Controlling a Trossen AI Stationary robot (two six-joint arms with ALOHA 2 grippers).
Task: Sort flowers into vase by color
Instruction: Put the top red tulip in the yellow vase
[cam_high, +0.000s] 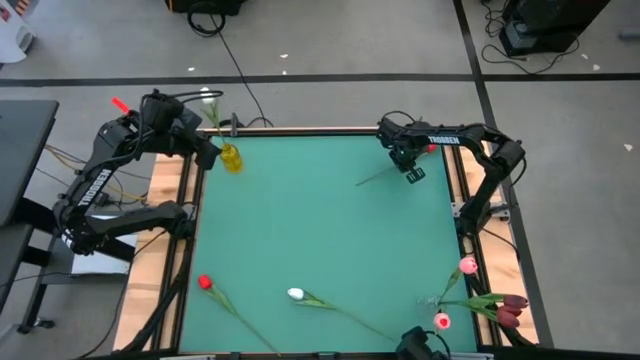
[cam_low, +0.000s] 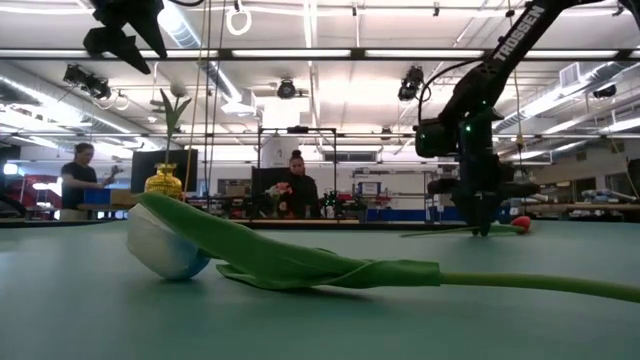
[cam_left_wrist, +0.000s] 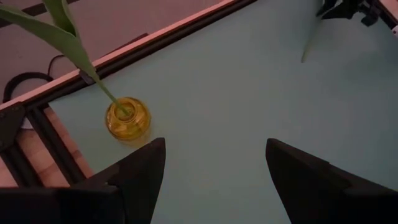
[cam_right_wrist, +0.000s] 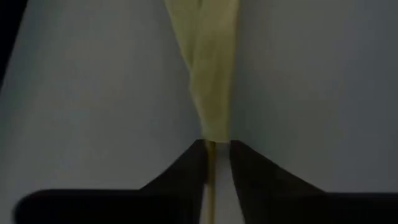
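Closing on a flower stem, the right gripper (cam_high: 413, 172) is down at the green table mat (cam_high: 320, 230), across the far edge from the yellow vase (cam_high: 231, 158). Its fingers (cam_right_wrist: 186, 171) are nearly together with the thin stem running between them and a pale green leaf (cam_right_wrist: 208, 68) spreading beyond; the grip looks just made or almost made. This flower (cam_high: 385, 172) lies flat on the mat, and a small red head (cam_low: 520, 224) shows beside the gripper in the low view.

The left gripper (cam_left_wrist: 214, 180) hovers high above the mat with its fingers spread wide and nothing in them. One flower stem with a long leaf (cam_left_wrist: 59, 34) already stands in the vase.

To do this step well, the fingers should pinch the stem squarely and firmly before lifting, since a stem this thin could slip or swing. Lifting straight up first would probably keep the head from dragging on the mat.

Other flowers lie on the mat well away from the vase: a red one (cam_high: 205, 283) and a white one (cam_high: 296, 294) near the opposite edge, and a cluster of pink (cam_high: 467, 265) and dark maroon (cam_high: 510, 310) ones at the corner diagonally opposite the vase.

Beyond the table is a large workshop with ceiling strip lights, and two people (cam_low: 298, 185) are in the background.
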